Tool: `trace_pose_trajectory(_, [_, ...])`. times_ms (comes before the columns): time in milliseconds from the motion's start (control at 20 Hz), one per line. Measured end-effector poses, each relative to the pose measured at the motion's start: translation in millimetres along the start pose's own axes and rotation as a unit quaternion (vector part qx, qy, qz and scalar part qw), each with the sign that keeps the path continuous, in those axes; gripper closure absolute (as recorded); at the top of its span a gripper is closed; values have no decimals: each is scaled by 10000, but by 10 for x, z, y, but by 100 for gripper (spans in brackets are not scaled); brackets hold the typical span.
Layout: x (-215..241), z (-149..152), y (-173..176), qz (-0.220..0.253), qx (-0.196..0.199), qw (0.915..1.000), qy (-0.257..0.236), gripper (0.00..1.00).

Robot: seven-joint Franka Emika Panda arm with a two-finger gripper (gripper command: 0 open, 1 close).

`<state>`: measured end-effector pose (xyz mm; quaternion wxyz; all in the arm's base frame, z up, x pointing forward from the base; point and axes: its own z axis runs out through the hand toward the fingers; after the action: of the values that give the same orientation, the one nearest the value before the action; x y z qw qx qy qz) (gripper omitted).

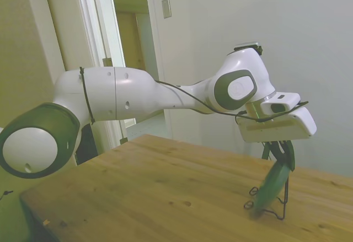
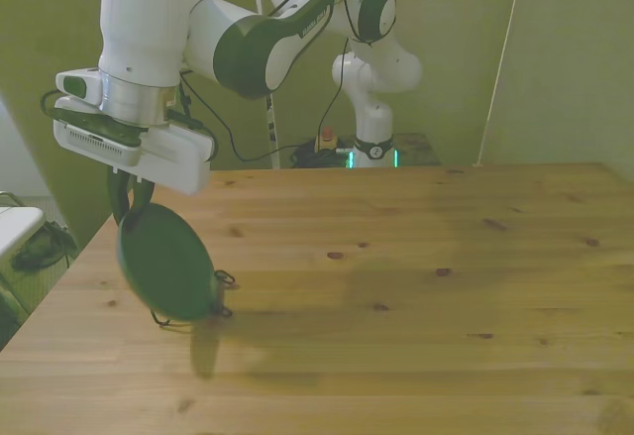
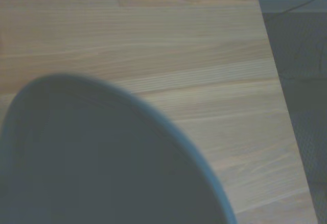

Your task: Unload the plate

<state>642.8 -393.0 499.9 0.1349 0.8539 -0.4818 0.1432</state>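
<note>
Wooden tabletop [image 1: 165,187], knotted planks. Plain pale wall [image 1: 231,16] behind it in the side view. At far left, a white-framed open doorway [image 1: 129,38] with a wall plate [image 1: 166,8] beside it.

Plate [image 1: 272,184] tilted on edge in black wire stand [image 1: 280,209] near wooden table [image 1: 165,192] far end; gripper [image 1: 282,152] directly above, fingers reaching down at plate's top rim; closed on the rim; doorway [image 1: 135,60] behind.
</note>
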Motion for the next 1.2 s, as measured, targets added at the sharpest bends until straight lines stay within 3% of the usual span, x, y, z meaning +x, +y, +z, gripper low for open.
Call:
trace_pose_trajectory(400, [51,-193,-31,-3,128,9998,155,100])
trace_pose_trajectory(550, [58,-524,-58,12,355,9991,226,100])
trace_pose_trajectory(700, [-28,-1000,-90,85,814,9966,-5,100])
trace_pose_trajectory(850, [-205,-1432,-229,153,1489,9874,-509,100])
trace_pose_trajectory(950, [-330,-1556,-386,191,1863,9782,-896,100])
trace_pose_trajectory(1050, [-442,-1502,-573,258,2147,9673,-1329,100])
trace_pose_trajectory(1200, [-589,-1082,-876,267,2335,9511,-2005,100])
